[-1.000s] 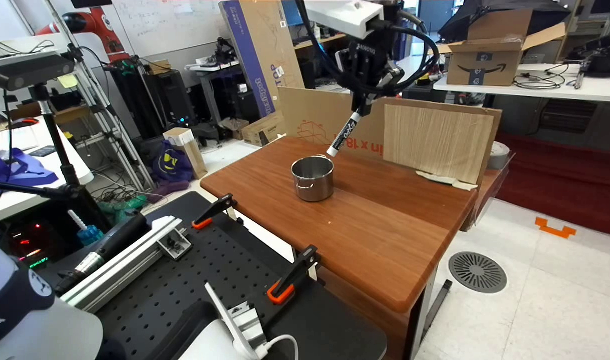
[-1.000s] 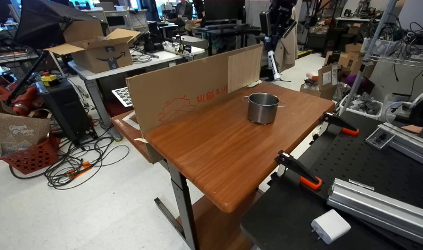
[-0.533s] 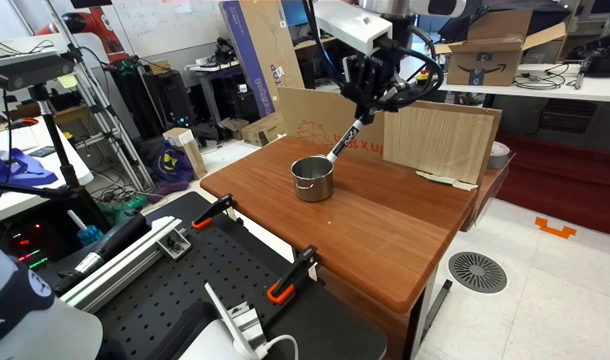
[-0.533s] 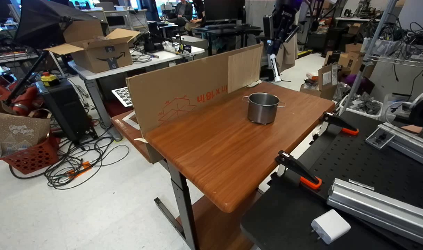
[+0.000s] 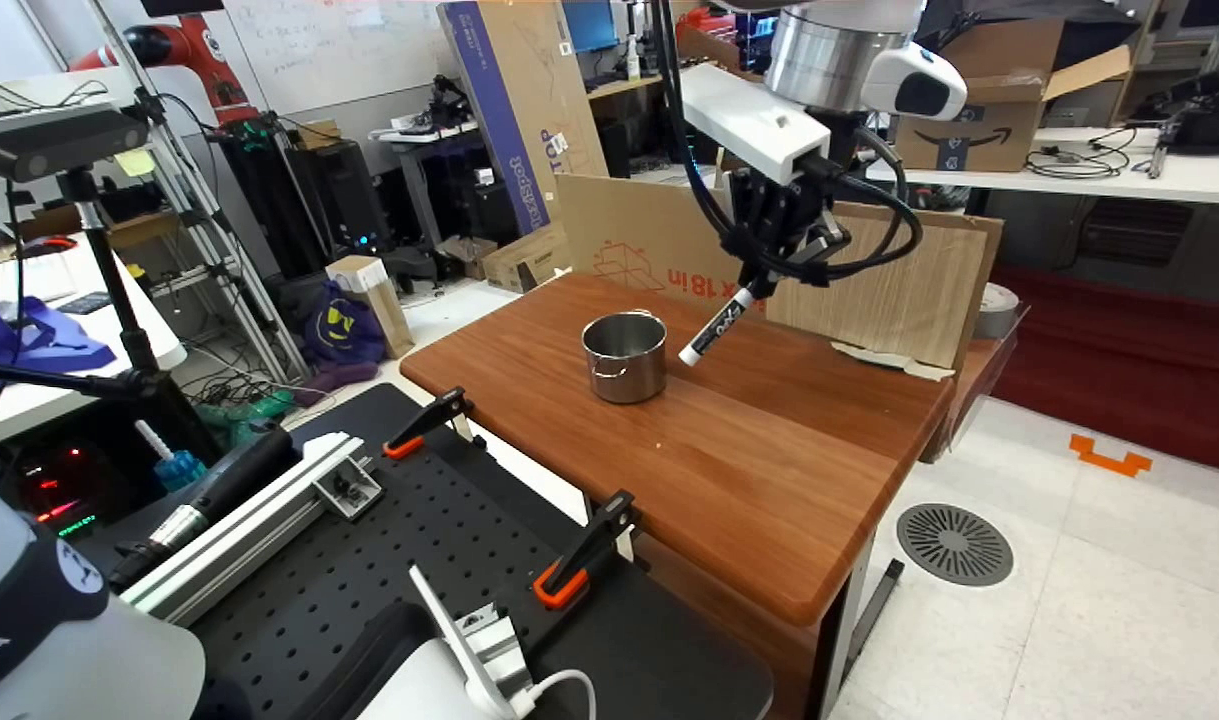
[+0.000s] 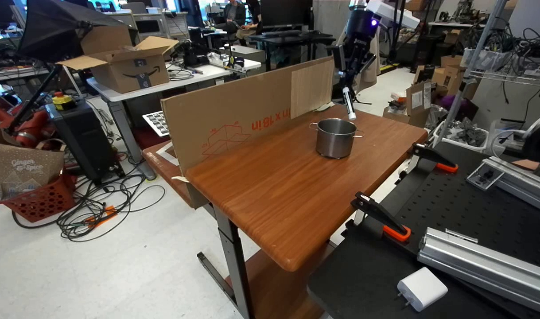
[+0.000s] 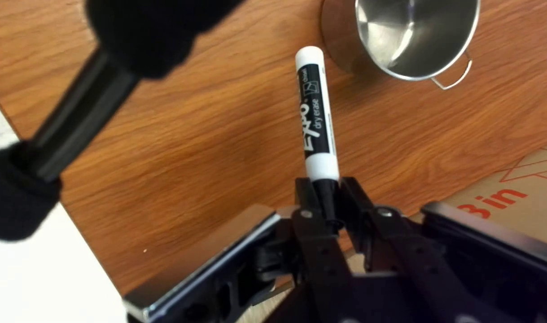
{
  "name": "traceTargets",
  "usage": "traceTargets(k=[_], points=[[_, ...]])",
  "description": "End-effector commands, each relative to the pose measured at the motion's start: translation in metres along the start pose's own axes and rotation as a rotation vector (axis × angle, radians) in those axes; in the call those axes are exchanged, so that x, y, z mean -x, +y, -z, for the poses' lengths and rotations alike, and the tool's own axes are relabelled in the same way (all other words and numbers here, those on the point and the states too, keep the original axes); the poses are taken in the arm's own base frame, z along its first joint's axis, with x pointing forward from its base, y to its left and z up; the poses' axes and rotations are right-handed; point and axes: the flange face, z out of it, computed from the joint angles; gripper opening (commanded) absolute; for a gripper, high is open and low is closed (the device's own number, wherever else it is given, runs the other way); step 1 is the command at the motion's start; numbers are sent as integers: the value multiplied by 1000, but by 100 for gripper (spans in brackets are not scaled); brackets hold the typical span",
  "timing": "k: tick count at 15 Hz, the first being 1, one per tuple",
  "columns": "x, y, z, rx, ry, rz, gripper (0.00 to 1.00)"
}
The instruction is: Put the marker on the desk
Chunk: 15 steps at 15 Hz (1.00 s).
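Observation:
The marker (image 5: 719,325) is white with a black label and a black cap; it also shows in the wrist view (image 7: 316,107). My gripper (image 7: 326,185) is shut on its black cap end, and the white end points away from the fingers. In both exterior views the marker (image 6: 348,104) hangs tilted downward from my gripper (image 5: 757,288), above the reddish-brown wooden desk (image 5: 749,470). Its lower end looks a little above the surface. The round metal cup (image 5: 626,375) stands upright on the desk beside the marker, apart from it.
A cardboard panel (image 6: 234,106) stands along the desk's far edge, behind the gripper. A black perforated bench (image 5: 449,540) adjoins the near edge, with black and orange clamps (image 6: 380,215). A blurred black cable (image 7: 85,107) crosses the wrist view's upper left.
My gripper has moved lower, and to the right in an exterior view, carrying the marker. The marker's free end is now nearer the desk. The cup has not moved.

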Motion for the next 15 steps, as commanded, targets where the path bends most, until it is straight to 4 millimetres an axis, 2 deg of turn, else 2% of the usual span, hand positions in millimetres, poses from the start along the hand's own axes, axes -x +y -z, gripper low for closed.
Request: traceTargets(k=[1,8,15], points=[[-20,13,-11,-20,-32,-39,5],[-44,37,-46,-5,-73,-107,5],[-66,48,-76,30,-113,-206,5]])
